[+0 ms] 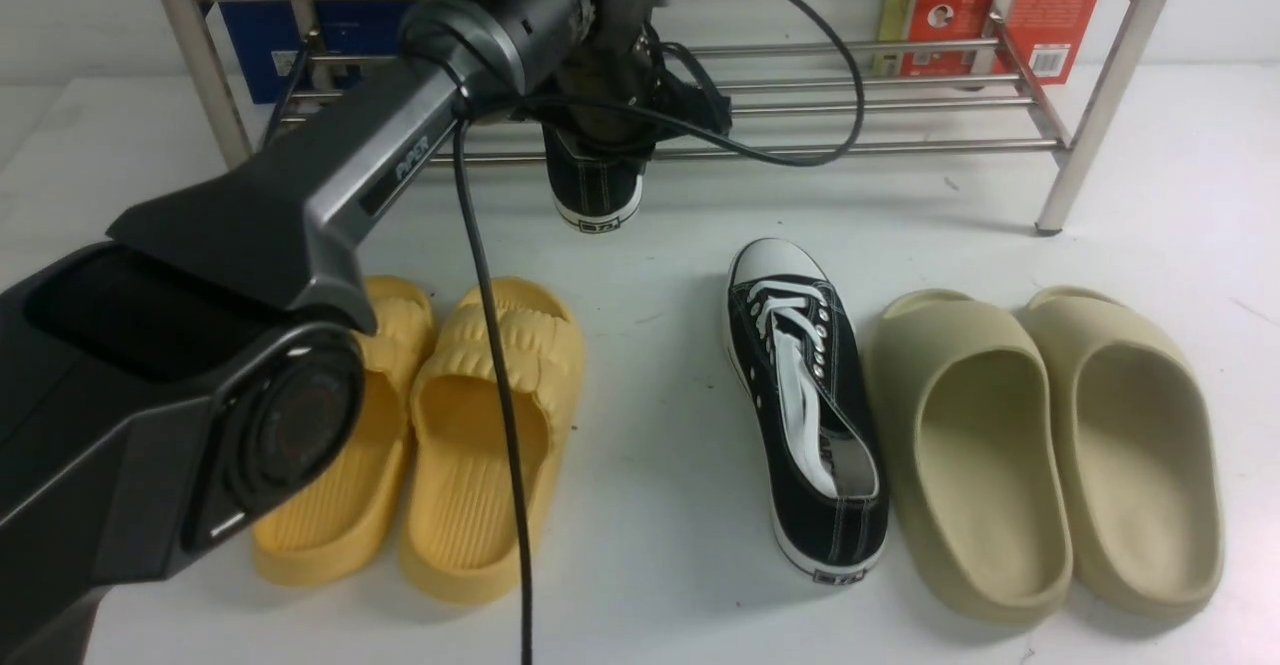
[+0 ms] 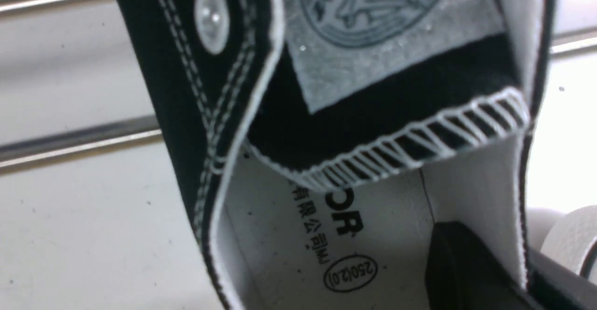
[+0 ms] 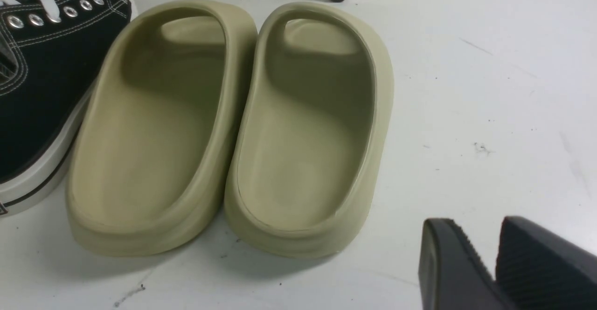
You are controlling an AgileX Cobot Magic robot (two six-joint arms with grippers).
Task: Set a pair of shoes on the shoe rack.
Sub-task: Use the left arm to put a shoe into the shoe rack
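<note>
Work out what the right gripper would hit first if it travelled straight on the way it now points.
Most likely the bare white tabletop, just clear of the smooth beige slides. The right gripper, jaws apart and empty, seems angled down at it; depth is uncertain.

With the table's middle as the dial, a bare lane runs from 6 to 12 between the yellow slides at 8 and the second sneaker at 4. The left arm slants over 9 to 11, its cable dangling across those slides. At 12 the hanging sneaker blocks the rack's front bar; toward 1 and 2 the low bars are bare. The beige slides fill 3 to 4, pressed together, with open tabletop beyond them.
</note>
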